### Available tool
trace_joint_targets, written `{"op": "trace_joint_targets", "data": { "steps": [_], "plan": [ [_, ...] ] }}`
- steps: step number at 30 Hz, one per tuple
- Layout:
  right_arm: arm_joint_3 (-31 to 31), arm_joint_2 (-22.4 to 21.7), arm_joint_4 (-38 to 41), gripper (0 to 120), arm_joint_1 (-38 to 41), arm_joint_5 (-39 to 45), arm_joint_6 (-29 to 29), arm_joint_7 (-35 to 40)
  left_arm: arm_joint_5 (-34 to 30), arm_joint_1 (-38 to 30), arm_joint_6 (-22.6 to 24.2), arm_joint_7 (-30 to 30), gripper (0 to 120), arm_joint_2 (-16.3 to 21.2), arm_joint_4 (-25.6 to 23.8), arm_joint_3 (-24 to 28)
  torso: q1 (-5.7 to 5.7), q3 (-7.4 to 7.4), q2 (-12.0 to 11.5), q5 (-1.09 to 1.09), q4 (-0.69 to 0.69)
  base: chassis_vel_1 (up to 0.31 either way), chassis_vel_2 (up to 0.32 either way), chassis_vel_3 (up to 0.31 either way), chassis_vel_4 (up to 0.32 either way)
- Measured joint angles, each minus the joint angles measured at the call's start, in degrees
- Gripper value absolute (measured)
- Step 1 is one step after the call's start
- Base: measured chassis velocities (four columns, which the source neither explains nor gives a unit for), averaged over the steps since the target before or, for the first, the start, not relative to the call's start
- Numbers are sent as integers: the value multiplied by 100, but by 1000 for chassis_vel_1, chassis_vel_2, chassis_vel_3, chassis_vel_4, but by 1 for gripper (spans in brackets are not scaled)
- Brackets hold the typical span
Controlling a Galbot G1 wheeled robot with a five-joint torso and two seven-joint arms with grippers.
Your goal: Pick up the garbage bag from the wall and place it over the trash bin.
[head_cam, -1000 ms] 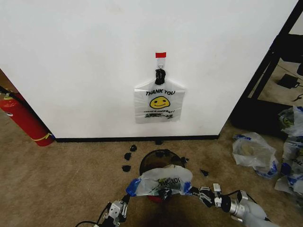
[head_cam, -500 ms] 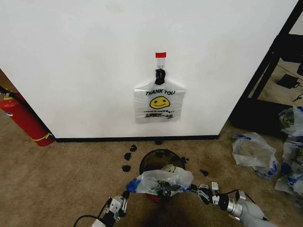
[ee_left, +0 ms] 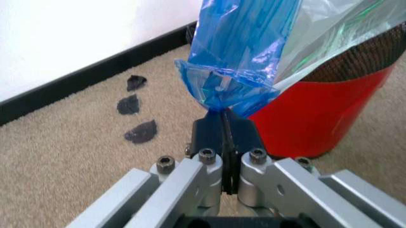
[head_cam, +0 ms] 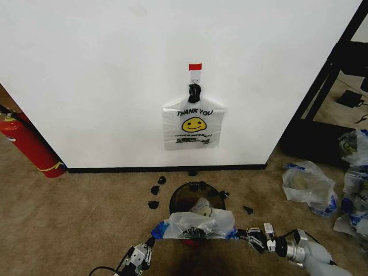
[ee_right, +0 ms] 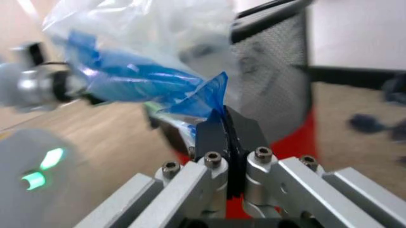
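Now both tools clamp blue handle tips — left tool (ee_left: 225, 116), right tool (ee_right: 227, 118) — stretching the garbage bag (head_cam: 195, 223) over the trash bin (head_cam: 187, 198).

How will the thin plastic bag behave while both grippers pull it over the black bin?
The garbage bag is probably floppy: it sags between the left gripper and the right gripper, each pinching a blue handle tip. It looks very light and see-through, so it may tear if stretched hard. The trash bin seems small and could tip if tugged.
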Motion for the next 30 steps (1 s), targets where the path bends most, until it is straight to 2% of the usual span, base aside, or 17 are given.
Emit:
{"op": "trace_joint_targets", "data": {
  "steps": [5, 8, 14, 21, 26, 30],
  "plan": [
    [-164, 91, 0, 0, 17, 315, 248, 667, -116, -174, 62, -1, 0, -14, 9, -35, 0, 0, 0, 0, -1, 0, 0, 0, 0],
    [-198, 103, -1, 0, 36, 554, 235, 709, -151, -187, 82, -1, 0, 21, -22, -38, 0, 0, 0, 0, 0, 0, 0, 0, 0],
    [-127, 6, -93, 0, 104, 1056, -211, 170, -159, -27, 98, 43, 0, 145, -176, -30, 0, 0, 0, -1, 1, 0, 0, 0, 0],
    [54, -82, -434, 0, 209, 1108, -430, -247, -24, 19, 79, 85, 0, 158, -31, -5, 0, 0, 0, -1, 0, 0, 0, 0, 0],
    [125, -52, -711, 0, 300, 1080, -366, -169, -24, -6, 81, 74, 0, 135, 28, -30, 0, 0, 0, -1, 0, 0, 0, 0, 0],
    [101, 3, -645, 0, 278, 1148, -296, -49, -52, 19, 80, 72, 0, 122, -47, -41, 0, 0, 0, 0, 1, 0, 0, 0, 0]
  ]
}}
